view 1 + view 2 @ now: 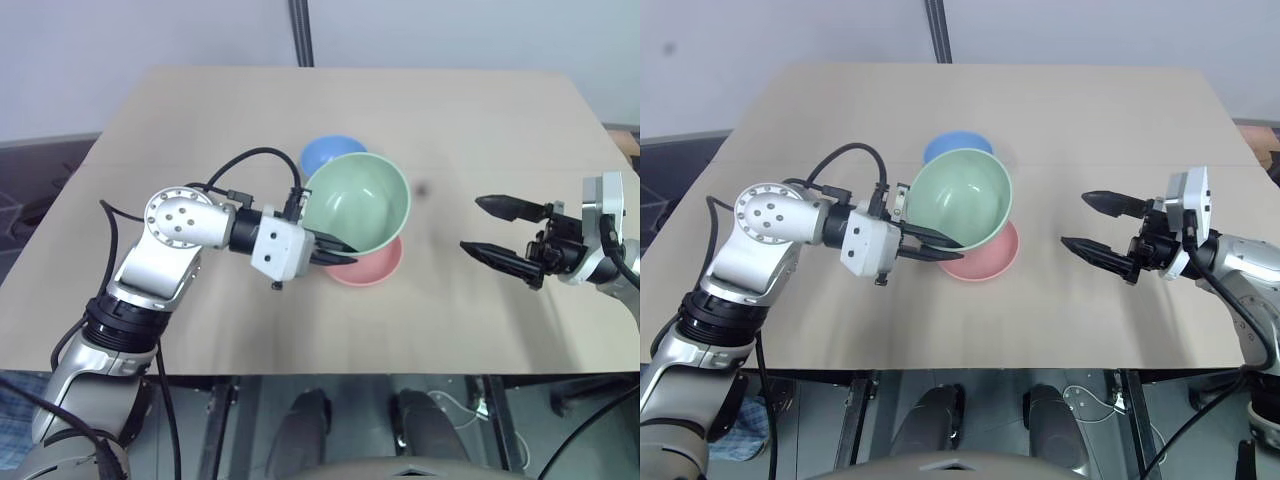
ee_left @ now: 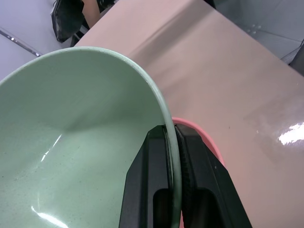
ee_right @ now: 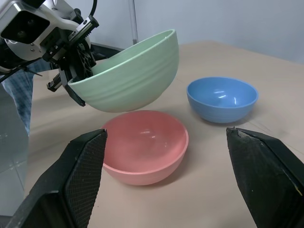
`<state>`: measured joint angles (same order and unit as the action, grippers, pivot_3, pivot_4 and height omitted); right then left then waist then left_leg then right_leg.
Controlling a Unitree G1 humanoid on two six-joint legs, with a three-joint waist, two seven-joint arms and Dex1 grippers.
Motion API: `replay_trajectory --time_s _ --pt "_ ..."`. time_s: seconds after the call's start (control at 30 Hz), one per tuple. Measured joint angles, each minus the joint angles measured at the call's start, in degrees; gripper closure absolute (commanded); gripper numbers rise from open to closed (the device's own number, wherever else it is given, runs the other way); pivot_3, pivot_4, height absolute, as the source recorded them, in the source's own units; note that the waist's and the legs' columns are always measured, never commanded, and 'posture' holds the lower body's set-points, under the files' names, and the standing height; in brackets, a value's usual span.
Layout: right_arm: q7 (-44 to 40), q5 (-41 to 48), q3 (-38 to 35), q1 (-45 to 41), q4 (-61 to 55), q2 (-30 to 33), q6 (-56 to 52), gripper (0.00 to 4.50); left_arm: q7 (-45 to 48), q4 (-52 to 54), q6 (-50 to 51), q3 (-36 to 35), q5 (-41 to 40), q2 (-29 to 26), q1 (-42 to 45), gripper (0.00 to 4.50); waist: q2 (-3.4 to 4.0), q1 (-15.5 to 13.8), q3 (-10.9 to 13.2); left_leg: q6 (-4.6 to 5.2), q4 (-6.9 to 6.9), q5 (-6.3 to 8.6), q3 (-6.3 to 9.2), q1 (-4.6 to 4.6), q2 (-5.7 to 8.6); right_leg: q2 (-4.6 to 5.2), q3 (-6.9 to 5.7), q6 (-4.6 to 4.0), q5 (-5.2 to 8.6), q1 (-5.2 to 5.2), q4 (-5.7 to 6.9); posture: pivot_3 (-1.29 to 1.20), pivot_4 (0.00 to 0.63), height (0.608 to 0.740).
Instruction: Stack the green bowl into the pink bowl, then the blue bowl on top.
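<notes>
My left gripper (image 1: 338,250) is shut on the near rim of the green bowl (image 1: 360,200), one finger inside and one outside. The bowl hangs tilted in the air, just above the pink bowl (image 3: 142,142), which sits on the table (image 1: 200,120). Behind them on the table rests the blue bowl (image 3: 222,99), partly hidden by the green one in the eye views. Off to the right, above the table, my right gripper (image 1: 492,226) stands open and empty, its fingers pointing left toward the bowls.
The light wooden table's front edge (image 1: 330,372) runs some way below the bowls. A dark pole (image 1: 301,32) rises behind the far edge. Bare tabletop lies between the bowls and my right gripper.
</notes>
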<state>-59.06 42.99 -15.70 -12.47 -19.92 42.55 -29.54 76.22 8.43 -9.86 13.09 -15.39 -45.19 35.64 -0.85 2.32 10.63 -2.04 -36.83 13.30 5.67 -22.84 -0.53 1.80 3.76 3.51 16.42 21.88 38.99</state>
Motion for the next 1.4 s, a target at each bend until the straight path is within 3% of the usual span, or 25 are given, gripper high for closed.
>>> replay_trajectory --time_s 0.07,0.1,0.13,0.17,0.53,0.83,1.07,1.4 --pt "0.0 0.0 0.0 0.5 0.0 0.0 0.1 0.28 -0.4 -0.3 0.7 0.0 0.7 0.1 0.0 2.57 0.0 0.0 0.0 0.0 0.0 0.0 0.0 0.0 0.0 0.0 0.0 0.0 0.0 0.0 0.0 0.0 0.15 0.74" --pt "0.0 0.0 0.0 0.5 0.0 0.0 0.1 0.28 -0.4 -0.4 0.9 0.0 0.7 0.1 0.0 2.38 0.0 0.0 0.0 0.0 0.0 0.0 0.0 0.0 0.0 0.0 0.0 0.0 0.0 0.0 0.0 0.0 0.15 0.74" --pt "0.0 0.0 0.0 0.6 0.0 0.0 0.2 0.28 -0.7 -0.6 1.0 0.0 0.9 0.2 0.0 1.79 0.0 0.0 0.0 0.0 0.0 0.0 0.0 0.0 0.0 0.0 0.0 0.0 0.0 0.0 -0.01 0.0 0.15 0.74" --pt "0.0 0.0 0.0 0.6 0.0 0.0 0.2 0.28 -1.0 -0.6 1.1 -0.1 1.0 0.4 0.0 1.5 0.0 0.0 0.0 0.0 0.0 0.0 0.0 0.0 0.0 0.0 0.0 0.0 0.0 0.0 -0.01 0.0 0.15 0.74" --pt "-0.4 0.0 0.0 0.3 0.0 0.5 0.2 0.28 -8.2 -2.4 5.5 -3.8 0.5 4.3 1.9 1.5 -0.01 -0.1 0.0 0.0 -0.03 0.0 0.03 0.0 0.0 -0.01 -0.02 0.0 0.0 -0.01 0.0 0.0 0.15 0.74" --pt "1.2 -0.7 0.2 -2.3 0.1 0.3 1.1 0.28 -23.6 -26.1 -2.2 -3.2 21.3 3.9 14.6 1.5 -0.01 0.0 0.0 0.0 -0.05 0.0 0.03 -0.01 0.03 0.0 -0.02 0.01 0.0 -0.02 -0.06 0.0 0.15 0.74" --pt "7.1 -6.8 2.6 -4.8 1.7 -0.8 2.7 0.28 -33.8 -50.8 -12.2 3.7 34.8 5.8 22.3 1.5 -0.01 -0.1 0.0 0.0 -0.09 0.0 0.06 -0.05 0.09 0.03 -0.05 0.02 -0.01 -0.02 -0.03 0.0 0.15 0.74" --pt "10.8 -11.5 3.6 -6.0 5.3 -0.1 2.5 0.28 -46.9 -77.4 -18.5 8.4 43.5 13.6 34.4 1.5 -0.05 -0.1 0.0 0.01 -0.11 0.01 0.13 -0.22 0.15 0.09 -0.13 0.02 0.0 0.1 -0.05 0.0 0.15 0.74"
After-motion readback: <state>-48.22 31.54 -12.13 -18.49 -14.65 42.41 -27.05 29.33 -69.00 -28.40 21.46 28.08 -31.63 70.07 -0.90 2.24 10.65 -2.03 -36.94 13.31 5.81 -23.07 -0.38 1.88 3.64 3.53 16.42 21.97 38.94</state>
